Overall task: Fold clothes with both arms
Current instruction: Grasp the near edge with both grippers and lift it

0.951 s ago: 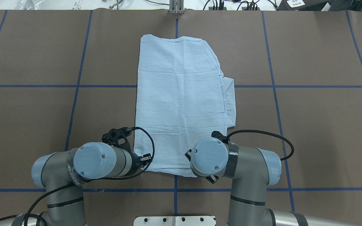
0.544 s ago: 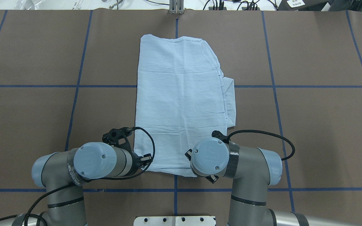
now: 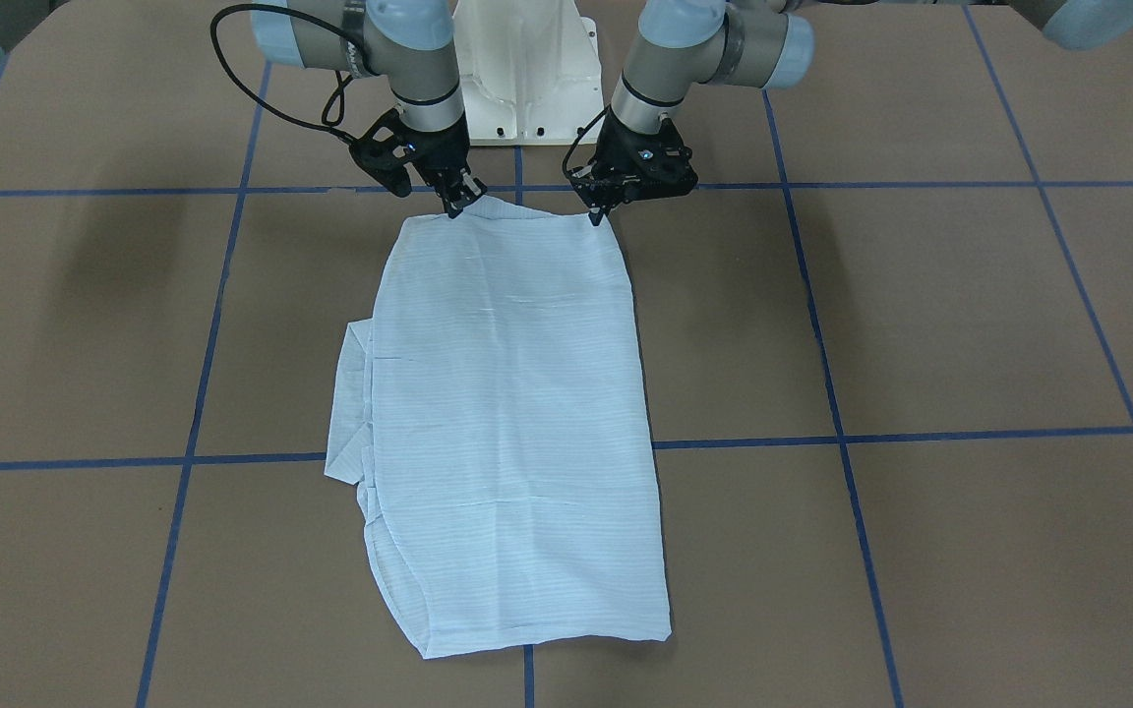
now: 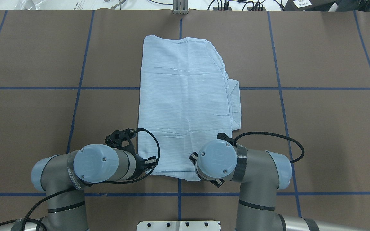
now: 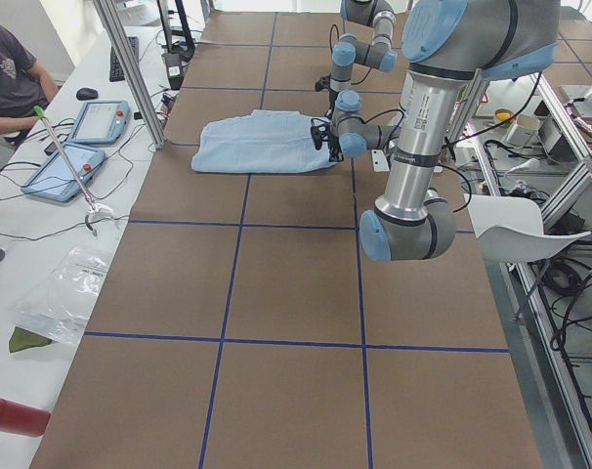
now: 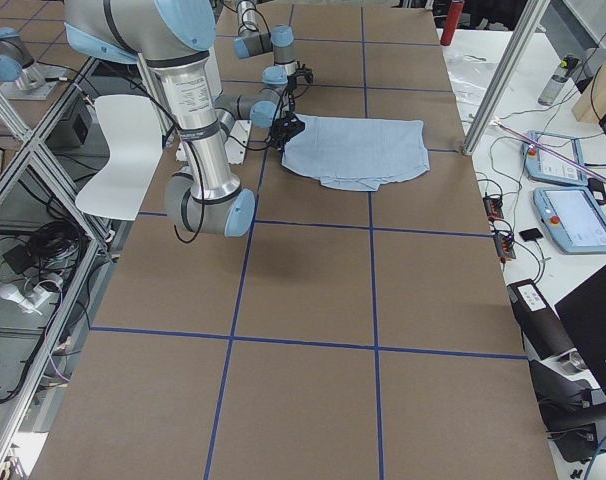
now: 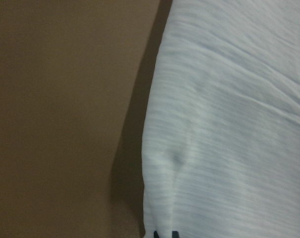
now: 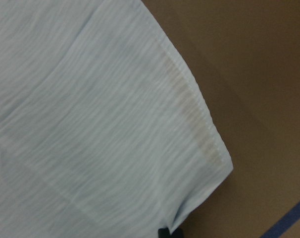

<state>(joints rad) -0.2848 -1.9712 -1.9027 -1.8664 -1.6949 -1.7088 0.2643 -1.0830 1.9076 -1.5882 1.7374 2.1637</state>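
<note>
Where the shirt (image 4: 185, 106) lies: flat on the brown table (image 4: 316, 128), folded into a long pale-blue rectangle. In the overhead view it runs from 12 o'clock down to 6 o'clock, with its near hem closest to the robot.
Extra fabric: a folded layer (image 4: 235, 102) pokes out from under the shirt's 3 o'clock edge in that view.
Left gripper (image 3: 594, 211): pointing down at the shirt's near corner, at 7 o'clock of the garment from overhead. Its fingers are drawn close together and seem to pinch the cloth, though the wrist view shows only the dark tips.
Right gripper (image 3: 455, 205): at the other near corner, at 5 o'clock from overhead. Its fingers are likewise narrowed onto the hem edge.
Cloth near the left fingers: a small pucker shows in the left wrist view.
Table markings: blue tape lines (image 4: 75, 106) form a grid.
</note>
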